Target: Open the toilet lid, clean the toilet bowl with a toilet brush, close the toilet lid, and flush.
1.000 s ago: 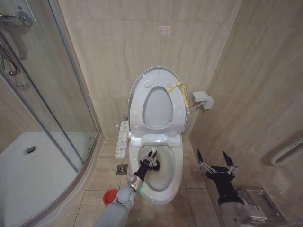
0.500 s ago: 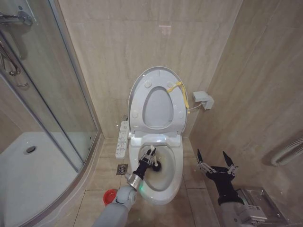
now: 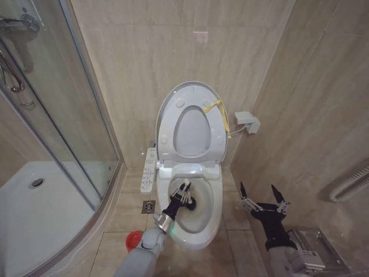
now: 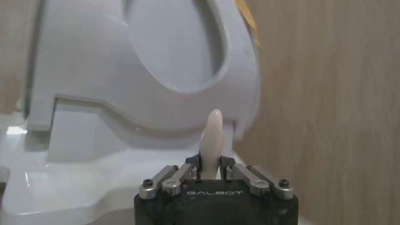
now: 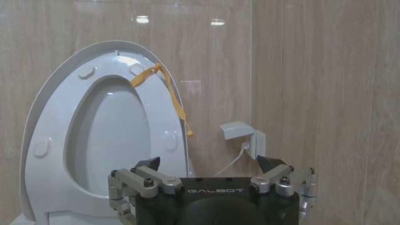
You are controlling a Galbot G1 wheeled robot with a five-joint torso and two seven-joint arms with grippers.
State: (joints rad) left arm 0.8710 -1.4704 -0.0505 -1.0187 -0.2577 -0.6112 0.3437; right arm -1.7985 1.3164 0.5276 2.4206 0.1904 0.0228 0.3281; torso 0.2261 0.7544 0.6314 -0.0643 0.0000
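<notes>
Red cup [image 3: 133, 241] beside toilet bowl [image 3: 214, 199].

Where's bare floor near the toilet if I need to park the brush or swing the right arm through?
Bare tiles lie right of the toilet bowl, between it and the open right gripper. On the bowl's left it is crowded: red cup, floor drain and shower rail. The left gripper holds the toilet brush inside the bowl.
</notes>
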